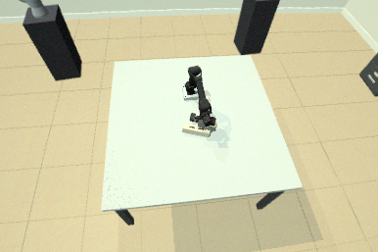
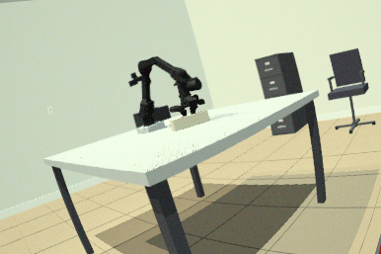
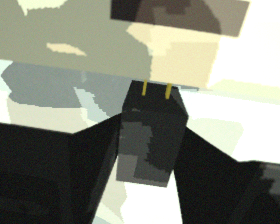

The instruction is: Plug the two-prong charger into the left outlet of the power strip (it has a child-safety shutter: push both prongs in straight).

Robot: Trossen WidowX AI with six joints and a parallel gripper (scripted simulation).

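Gripper (image 3: 152, 150) clamped partway shut on the dark charger (image 3: 150, 137), held over the cream strip (image 1: 197, 129) on the table (image 1: 147, 164); two yellow prongs (image 3: 156, 89) meet the strip's near face, only short lengths showing

The two dark fingers of the gripper (image 3: 150, 150) squeeze the dark charger (image 3: 151, 135) from both sides, and its two short yellow prongs (image 3: 156, 90) point up and touch the edge of the pale power strip (image 3: 91, 40) that fills the top.
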